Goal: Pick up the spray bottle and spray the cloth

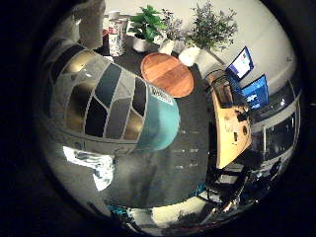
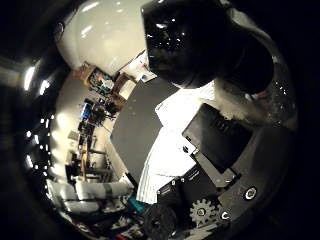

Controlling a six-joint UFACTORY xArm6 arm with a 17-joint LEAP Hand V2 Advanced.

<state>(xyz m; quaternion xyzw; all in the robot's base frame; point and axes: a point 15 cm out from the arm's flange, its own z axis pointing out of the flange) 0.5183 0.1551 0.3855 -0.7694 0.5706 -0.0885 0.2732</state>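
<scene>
Spray bottle point(image 1: 113, 106) fills little-finger view — close against palm, teal end out, above dark table point(image 1: 168, 168). Hand point(image 2: 210, 185) parts beside black cap point(image 2: 185, 40); curl of fingers — cannot tell. Striped cloth point(image 2: 170, 150) below. Judged: aim nozzle at cloth, keep bottle steady, squeeze trigger firmly.

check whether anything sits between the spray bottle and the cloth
Nothing visible does. The spray bottle fills much of the little finger side view, close to the palm. The white cloth lies spread on the dark table, with no other object seen on it.
</scene>
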